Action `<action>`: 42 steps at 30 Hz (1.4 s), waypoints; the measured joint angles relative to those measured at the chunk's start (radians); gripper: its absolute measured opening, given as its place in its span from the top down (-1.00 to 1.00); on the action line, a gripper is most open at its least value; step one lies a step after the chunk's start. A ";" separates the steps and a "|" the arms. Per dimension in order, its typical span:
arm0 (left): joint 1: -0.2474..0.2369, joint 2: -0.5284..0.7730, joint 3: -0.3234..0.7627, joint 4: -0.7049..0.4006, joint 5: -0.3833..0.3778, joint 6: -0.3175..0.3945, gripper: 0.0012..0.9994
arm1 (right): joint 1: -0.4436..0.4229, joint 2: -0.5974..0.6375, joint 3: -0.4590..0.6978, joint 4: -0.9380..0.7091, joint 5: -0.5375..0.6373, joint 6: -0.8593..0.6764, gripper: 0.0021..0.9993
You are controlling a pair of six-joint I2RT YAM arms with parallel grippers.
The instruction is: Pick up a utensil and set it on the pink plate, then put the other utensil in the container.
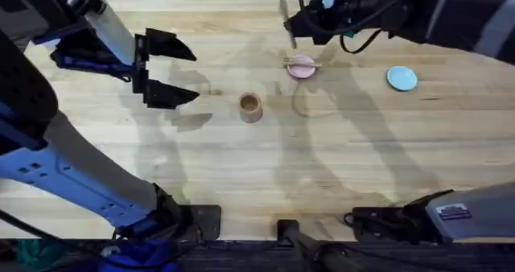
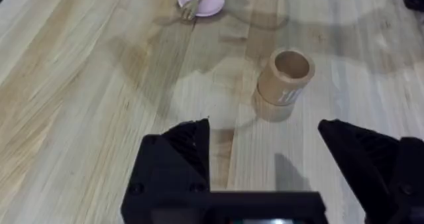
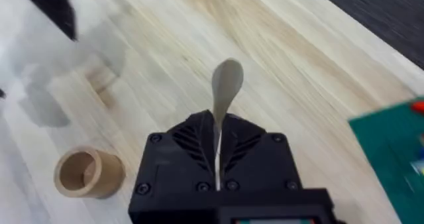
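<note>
Fork (image 1: 302, 62): lies across the pink plate (image 1: 302, 68), so the first half of the task appears complete.
Pink plate: sits on the wooden surface (image 1: 265, 159) toward its far side, beyond and to the right of the wooden cup (image 1: 251, 107).
Spoon (image 3: 224, 91): clamped by its thin handle between the closed fingers of the right hand (image 3: 218, 159), oval bowl projecting forward; the overhead view shows it raised near the far edge, just left of the plate.
Right hand: holds the spoon by the handle, probably so the utensil can be tipped end-first into the narrow cup.
Wooden cup: upright and empty, mouth open, near the surface's centre, well apart from the spoon.
Left hand (image 1: 165, 69): fingers spread wide, holding nothing, hovering left of the cup, seemingly clear of the delivery path.
Light-blue plate (image 1: 401, 78): unused, to the right.
Step in hand: carrying the spoon toward the cup.
</note>
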 joint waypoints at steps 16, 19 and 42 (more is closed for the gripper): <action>-0.051 0.000 0.000 0.023 -0.042 0.000 -0.99 | 0.000 0.062 -0.034 0.196 -0.265 -0.078 0.93; -0.051 0.000 0.000 0.023 -0.042 0.000 -0.99 | -0.016 0.062 -0.092 0.266 -0.328 -0.085 0.93; -0.051 0.000 0.000 0.023 -0.042 0.000 -0.99 | 0.027 0.062 -0.410 0.922 -0.493 0.103 0.93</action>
